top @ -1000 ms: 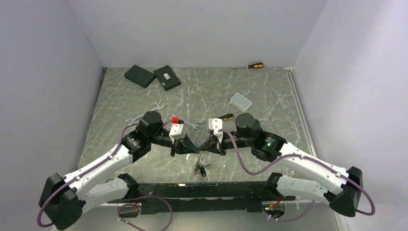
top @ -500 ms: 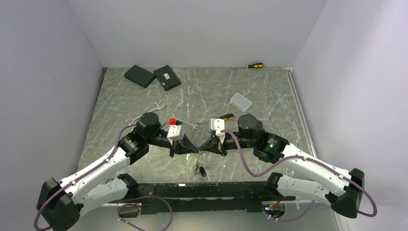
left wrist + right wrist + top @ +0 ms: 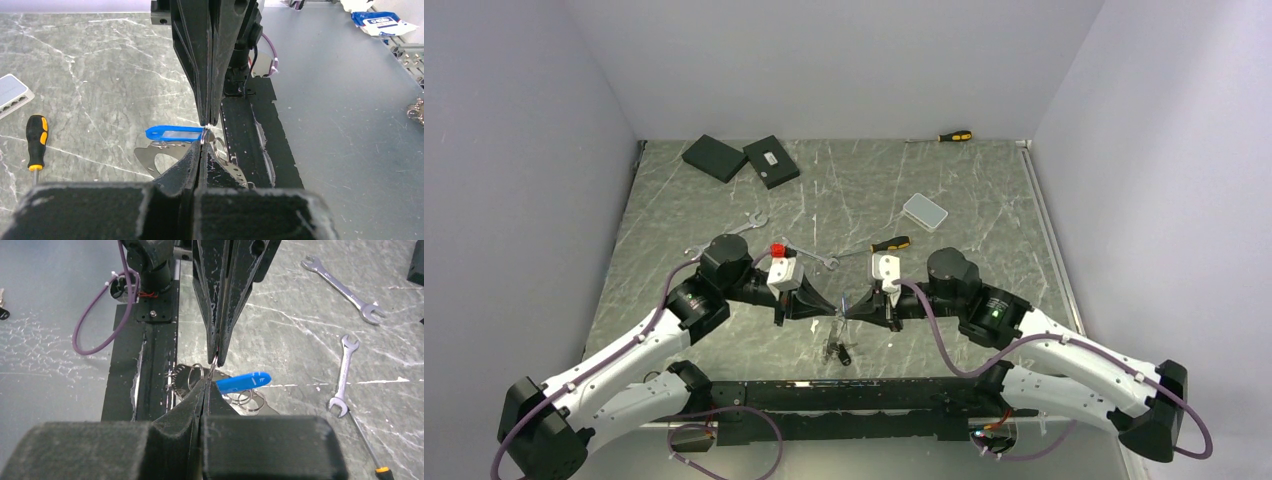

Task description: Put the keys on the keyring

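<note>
Over the marbled tabletop your left tool and right tool pinch the keyring; the blue tag shows from both wrists.

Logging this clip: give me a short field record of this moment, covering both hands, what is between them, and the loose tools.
left hand: shut, tip to tip with the right hand
right hand: shut
between tips: thin wire ring, apparently pinched by both
at the junction: blue tag, with more small rings and a flat metal piece by it
spanner, second spanner: flat on the table, untouched
screwdriver: yellow-and-black handle, lying apart from the hands
</note>
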Controlling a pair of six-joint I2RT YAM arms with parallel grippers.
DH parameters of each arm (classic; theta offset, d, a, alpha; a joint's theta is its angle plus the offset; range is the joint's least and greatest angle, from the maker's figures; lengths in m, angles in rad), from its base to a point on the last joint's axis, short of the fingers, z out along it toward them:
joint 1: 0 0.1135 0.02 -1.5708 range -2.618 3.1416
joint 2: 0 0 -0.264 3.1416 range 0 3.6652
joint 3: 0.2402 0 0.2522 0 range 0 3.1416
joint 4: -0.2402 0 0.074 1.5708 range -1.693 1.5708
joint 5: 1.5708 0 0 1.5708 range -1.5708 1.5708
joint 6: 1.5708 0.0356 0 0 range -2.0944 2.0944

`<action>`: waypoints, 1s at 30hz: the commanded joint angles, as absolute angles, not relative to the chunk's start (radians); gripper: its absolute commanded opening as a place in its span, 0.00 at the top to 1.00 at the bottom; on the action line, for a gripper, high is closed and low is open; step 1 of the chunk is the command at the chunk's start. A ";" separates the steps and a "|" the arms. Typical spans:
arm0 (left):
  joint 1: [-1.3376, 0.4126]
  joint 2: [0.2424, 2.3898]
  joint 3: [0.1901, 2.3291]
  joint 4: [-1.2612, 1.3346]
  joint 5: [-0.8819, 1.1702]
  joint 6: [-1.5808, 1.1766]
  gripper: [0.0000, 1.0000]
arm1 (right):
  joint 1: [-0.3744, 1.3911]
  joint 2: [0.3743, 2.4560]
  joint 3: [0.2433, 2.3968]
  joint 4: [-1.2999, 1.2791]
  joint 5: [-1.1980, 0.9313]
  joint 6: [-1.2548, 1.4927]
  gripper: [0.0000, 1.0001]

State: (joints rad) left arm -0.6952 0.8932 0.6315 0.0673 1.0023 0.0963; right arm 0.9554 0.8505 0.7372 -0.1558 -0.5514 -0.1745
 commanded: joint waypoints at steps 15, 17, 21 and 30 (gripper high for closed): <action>-0.697 0.875 0.660 0.185 0.948 -0.019 1.00 | 0.956 0.812 0.713 -0.156 -0.515 -0.173 0.68; -0.698 0.876 0.656 0.189 0.949 -0.018 1.00 | 0.955 0.812 0.725 -0.151 -0.511 -0.163 0.67; -0.698 0.871 0.651 0.197 0.948 -0.018 1.00 | 0.956 0.825 0.749 -0.137 -0.482 -0.144 0.65; -0.697 0.857 0.642 0.181 0.946 -0.012 1.00 | 0.956 0.891 0.796 -0.071 -0.457 -0.094 0.68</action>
State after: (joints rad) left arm -0.6952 0.8875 0.6258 0.1310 0.9592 0.0177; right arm 0.9554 0.8700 0.7341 -0.1543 -0.4713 -0.1322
